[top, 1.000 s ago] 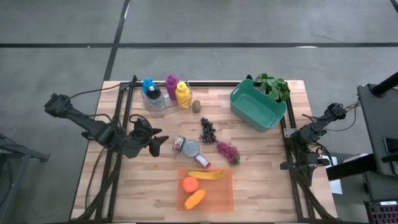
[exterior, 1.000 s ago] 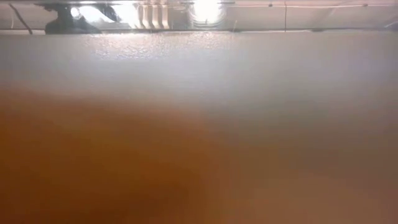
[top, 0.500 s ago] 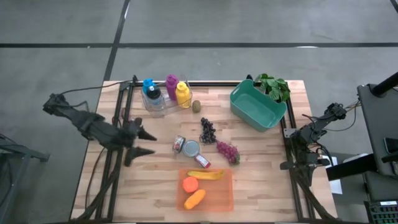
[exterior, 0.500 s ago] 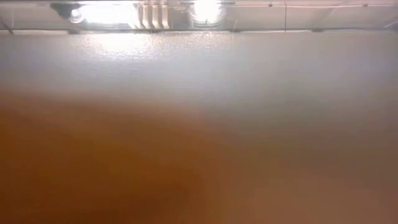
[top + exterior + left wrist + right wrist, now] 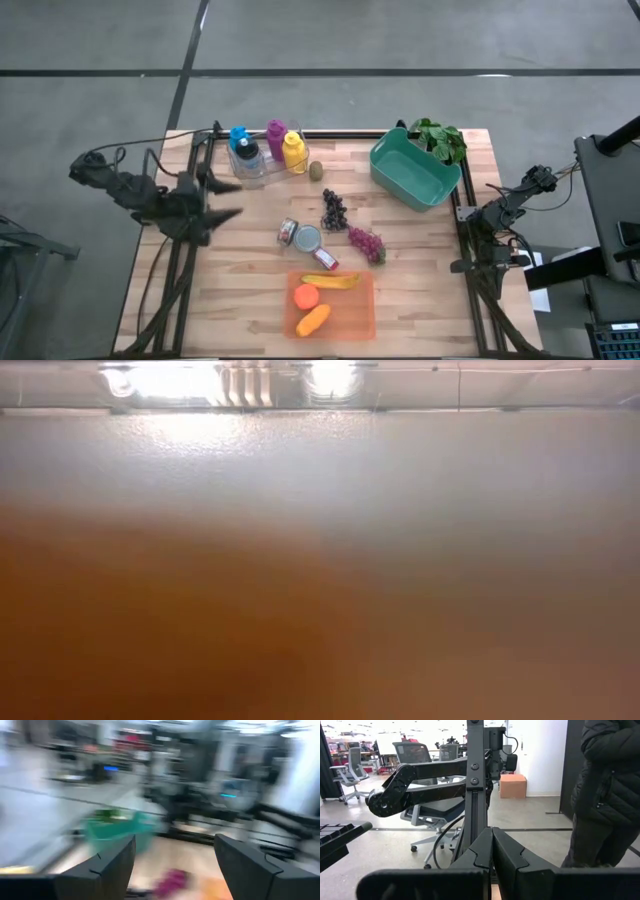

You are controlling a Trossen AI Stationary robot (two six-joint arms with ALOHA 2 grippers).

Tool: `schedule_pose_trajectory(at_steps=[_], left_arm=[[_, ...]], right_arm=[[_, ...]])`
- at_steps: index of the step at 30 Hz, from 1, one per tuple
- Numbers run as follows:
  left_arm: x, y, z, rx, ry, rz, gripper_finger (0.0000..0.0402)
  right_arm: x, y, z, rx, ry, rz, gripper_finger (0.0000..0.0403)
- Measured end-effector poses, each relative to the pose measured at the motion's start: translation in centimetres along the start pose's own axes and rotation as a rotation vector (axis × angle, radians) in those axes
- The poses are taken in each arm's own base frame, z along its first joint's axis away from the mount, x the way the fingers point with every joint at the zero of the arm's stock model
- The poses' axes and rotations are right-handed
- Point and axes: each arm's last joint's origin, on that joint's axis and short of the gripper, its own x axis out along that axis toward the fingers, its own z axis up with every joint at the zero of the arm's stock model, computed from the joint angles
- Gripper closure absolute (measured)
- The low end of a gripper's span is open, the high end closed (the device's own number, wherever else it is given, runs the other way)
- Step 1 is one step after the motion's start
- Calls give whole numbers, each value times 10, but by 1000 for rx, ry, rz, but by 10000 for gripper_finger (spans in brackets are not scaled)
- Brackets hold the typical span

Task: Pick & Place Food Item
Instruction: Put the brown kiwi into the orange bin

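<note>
Two fingers of left pincer [image 5: 222, 198] spread wide, empty, above table [image 5: 250, 290].

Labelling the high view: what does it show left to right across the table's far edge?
Blue-capped bottle → magenta plastic bottle → yellow plastic bottle → small brown-green kiwi → teal rectangular plastic bin → green leafy bunch behind the bin's far right corner.
</note>
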Motion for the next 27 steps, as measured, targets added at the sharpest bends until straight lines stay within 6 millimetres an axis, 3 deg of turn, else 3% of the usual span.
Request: schedule_pose_trajectory(at_steps=[2, 7, 10, 22, 27], left_arm=[[3, -1, 0, 14, -3, 58, 126], [4, -5, -3, 36, 45, -122, 126], [6, -3, -3, 38, 42, -133, 126], [18, 36, 1, 10, 83, -293, 126], [19, 41, 2, -7, 83, -297, 126]], right_arm=[[0, 0, 0, 0, 0, 0, 395], [0, 0, 0, 0, 0, 0, 395], [0, 0, 0, 0, 0, 0, 395], [0, 0, 0, 0, 0, 0, 395], [0, 0, 0, 0, 0, 0, 395]])
